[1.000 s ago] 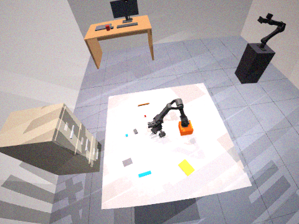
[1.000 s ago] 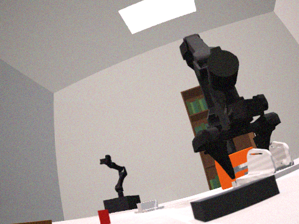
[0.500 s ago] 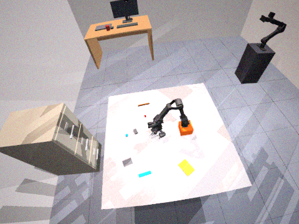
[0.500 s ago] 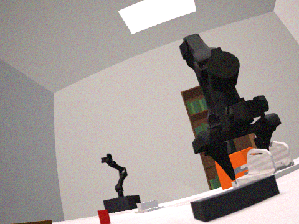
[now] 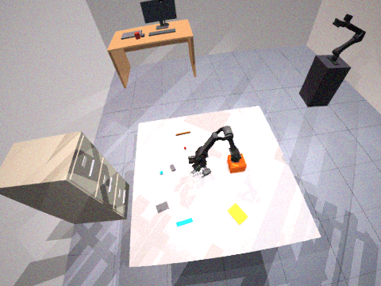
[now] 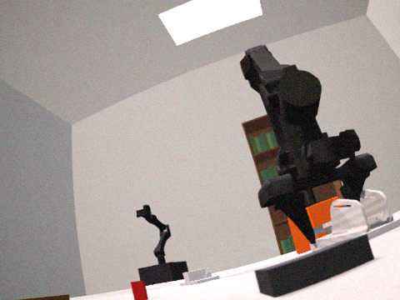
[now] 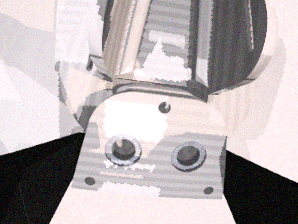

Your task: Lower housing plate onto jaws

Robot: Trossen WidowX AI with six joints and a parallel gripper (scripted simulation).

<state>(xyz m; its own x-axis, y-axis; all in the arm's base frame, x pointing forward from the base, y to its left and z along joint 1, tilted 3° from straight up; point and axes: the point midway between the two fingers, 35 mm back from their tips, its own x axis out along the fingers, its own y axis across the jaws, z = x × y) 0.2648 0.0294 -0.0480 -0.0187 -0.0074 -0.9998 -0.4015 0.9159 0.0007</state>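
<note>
My gripper (image 5: 198, 168) (image 7: 152, 148) is low over the white table (image 5: 258, 191), just left of the arm's orange base (image 5: 236, 164). It is shut on the housing plate (image 7: 150, 125) (image 5: 201, 172), a pale grey plate with two round holes that lies flat between the two black fingers in the wrist view. Beyond the plate in that view is the grey striped jaw assembly (image 7: 150, 55); the plate's far edge is right next to it. In the exterior view the white parts (image 6: 349, 217) sit low by the fingers. I cannot tell whether the plate touches the stubs.
On the table lie a small grey block (image 5: 172, 168) (image 6: 312, 267), a cyan cube (image 5: 161, 172), a red cube (image 5: 185, 148), a brown bar (image 5: 182, 133), a grey square (image 5: 161, 206), a cyan bar (image 5: 184, 222) and a yellow plate (image 5: 237, 214). A filing cabinet (image 5: 63, 179) stands off the left edge.
</note>
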